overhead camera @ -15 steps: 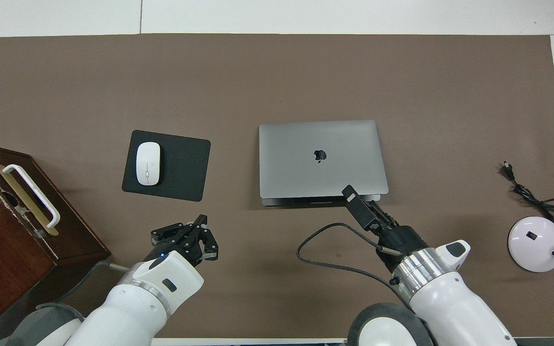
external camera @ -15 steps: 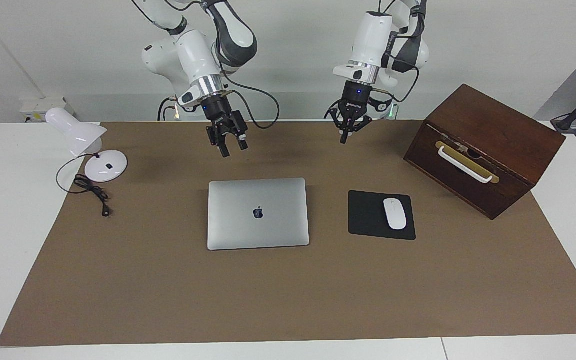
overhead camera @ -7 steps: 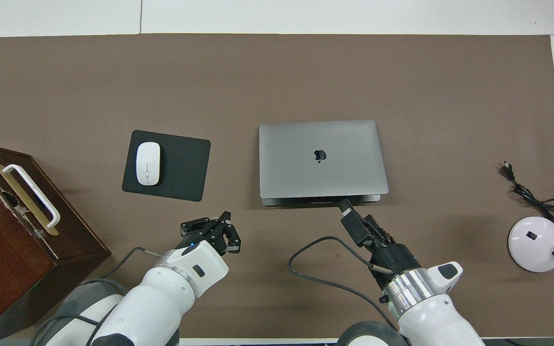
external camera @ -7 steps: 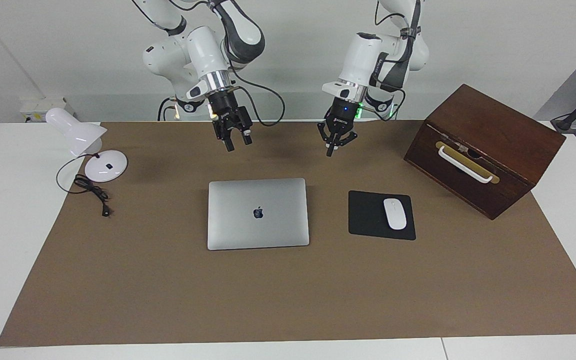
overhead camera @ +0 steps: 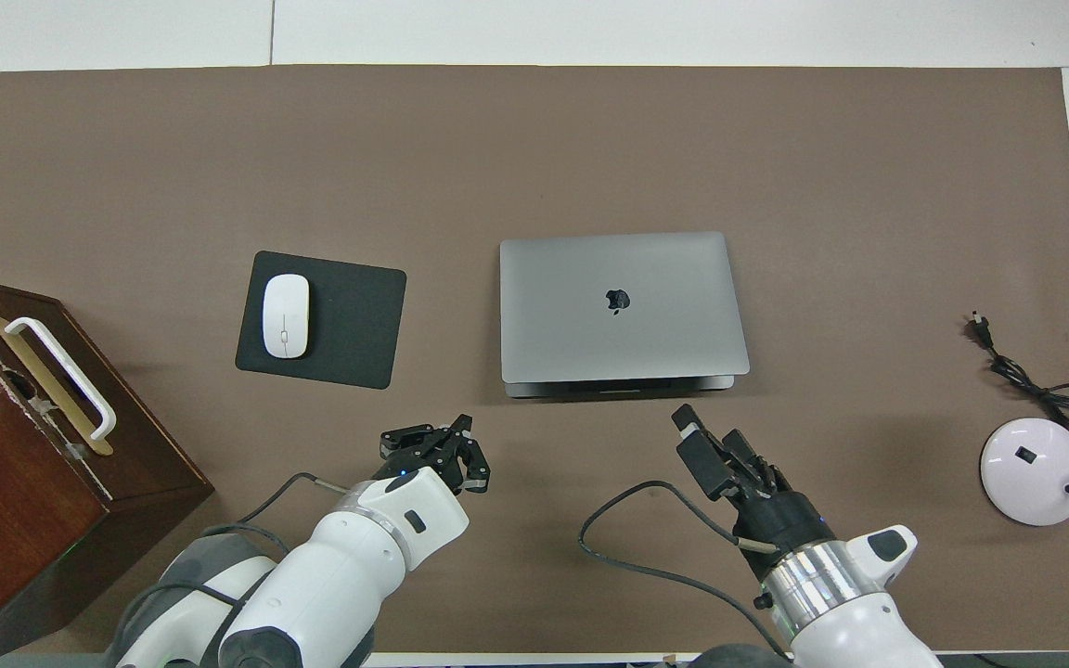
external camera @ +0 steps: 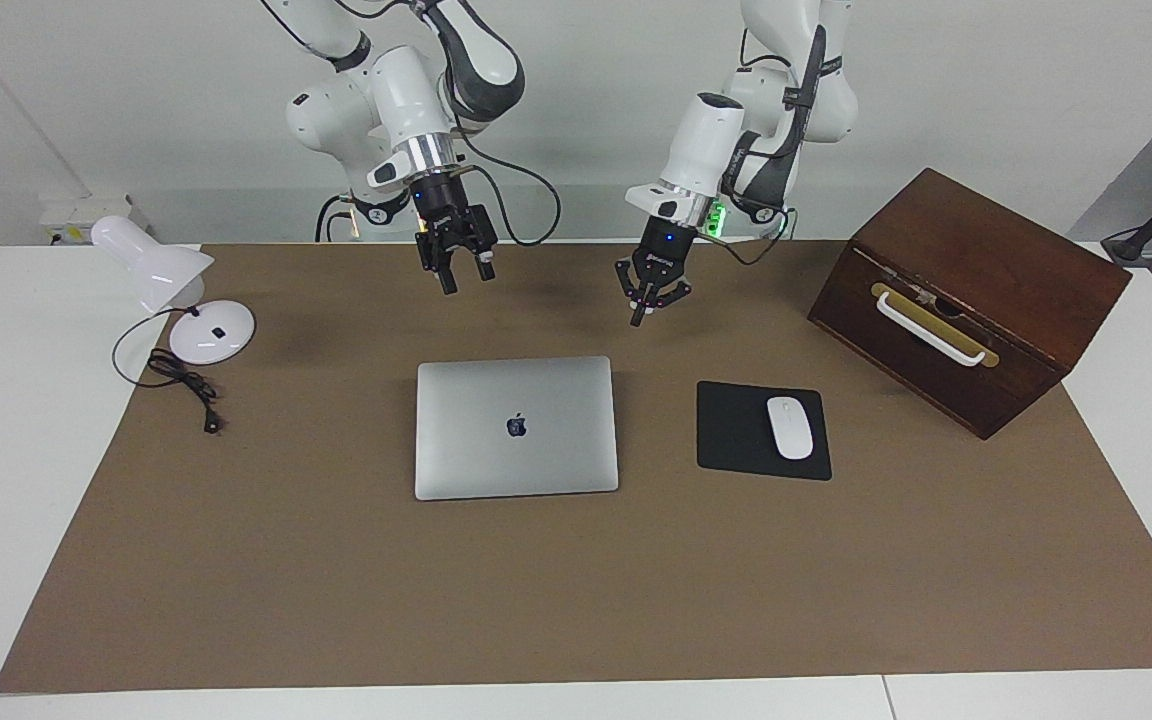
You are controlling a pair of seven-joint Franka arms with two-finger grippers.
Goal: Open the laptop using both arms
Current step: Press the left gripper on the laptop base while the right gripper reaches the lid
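Note:
The silver-grey laptop [external camera: 516,425] lies closed on the brown mat, apple logo up; it also shows in the overhead view [overhead camera: 623,306]. My right gripper [external camera: 466,282] hangs in the air over the mat between the robots and the laptop, toward the right arm's end of it, with its fingers apart and empty. In the overhead view the right gripper [overhead camera: 706,427] sits just short of the laptop's near edge. My left gripper [external camera: 638,320] hangs over the mat beside the laptop's near corner toward the left arm's end, fingers together and empty; it also shows in the overhead view [overhead camera: 462,429].
A black mouse pad [external camera: 736,430] with a white mouse [external camera: 790,427] lies beside the laptop toward the left arm's end. A brown wooden box [external camera: 971,295] with a white handle stands past it. A white desk lamp [external camera: 191,300] with a black cord stands at the right arm's end.
My right gripper has drawn back toward the robots, away from the laptop's near edge. My left gripper has moved toward the laptop and come lower. The laptop has not moved.

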